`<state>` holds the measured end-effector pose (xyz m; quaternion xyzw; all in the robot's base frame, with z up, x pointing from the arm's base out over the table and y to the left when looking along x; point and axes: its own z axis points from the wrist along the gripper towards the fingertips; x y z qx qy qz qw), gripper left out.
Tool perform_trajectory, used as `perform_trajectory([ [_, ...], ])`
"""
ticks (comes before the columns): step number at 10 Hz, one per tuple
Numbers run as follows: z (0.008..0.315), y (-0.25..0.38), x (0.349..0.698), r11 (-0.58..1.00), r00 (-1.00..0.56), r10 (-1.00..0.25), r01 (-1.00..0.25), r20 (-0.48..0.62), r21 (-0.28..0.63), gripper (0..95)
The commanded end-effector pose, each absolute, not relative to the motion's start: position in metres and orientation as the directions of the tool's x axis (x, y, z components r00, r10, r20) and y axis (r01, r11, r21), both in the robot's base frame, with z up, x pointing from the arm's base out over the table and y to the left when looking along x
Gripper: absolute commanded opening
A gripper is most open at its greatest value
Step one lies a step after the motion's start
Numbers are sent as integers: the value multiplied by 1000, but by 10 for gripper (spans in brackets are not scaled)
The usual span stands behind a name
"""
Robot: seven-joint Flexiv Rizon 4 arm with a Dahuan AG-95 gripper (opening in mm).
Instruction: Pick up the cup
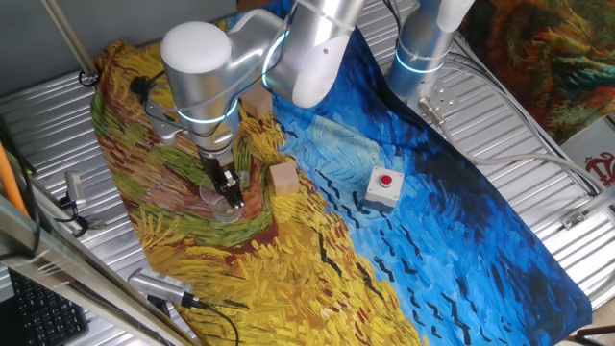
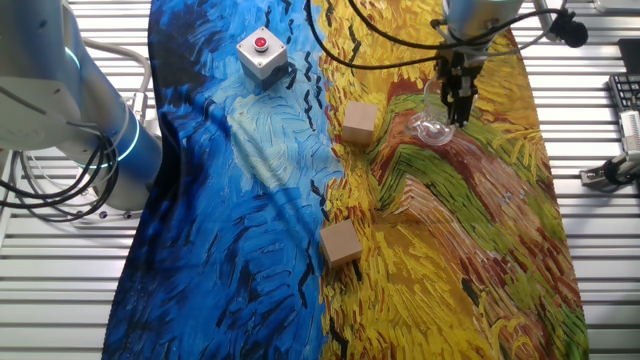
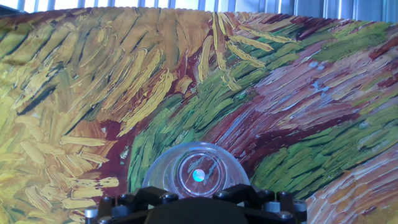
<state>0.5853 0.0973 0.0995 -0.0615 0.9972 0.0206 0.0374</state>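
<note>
The cup (image 1: 222, 206) is small and clear and stands on the yellow-green part of the painted cloth. In the other fixed view the cup (image 2: 434, 127) is just left of and below the fingers. My gripper (image 1: 229, 189) points down at it, and its narrow fingers are close together on the cup's rim wall. In the other fixed view my gripper (image 2: 457, 104) reaches the cup's right edge. In the hand view the cup (image 3: 197, 172) shows from above at the bottom centre, right against the black gripper body. The fingertips are hidden there.
A tan wooden cube (image 1: 283, 178) lies just right of the cup and another (image 1: 257, 103) behind the arm; the other fixed view shows them too (image 2: 359, 122) (image 2: 340, 243). A white box with a red button (image 1: 384, 186) sits on the blue part. Metal slats surround the cloth.
</note>
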Motion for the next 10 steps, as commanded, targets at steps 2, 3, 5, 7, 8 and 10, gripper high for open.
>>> perform_trajectory([
  [2, 100, 98, 586, 992, -990, -116, -118, -74, 31, 0],
  [3, 100, 98, 586, 992, -990, -118, -120, -75, 29, 0],
  [5, 102, 98, 585, 992, -990, -120, -122, -74, 26, 0],
  [7, 104, 98, 585, 992, -990, -122, -124, -73, 22, 0],
  [8, 104, 98, 585, 992, -990, -122, -124, -73, 22, 0],
  [10, 106, 98, 585, 992, -990, -123, -124, -73, 20, 0],
])
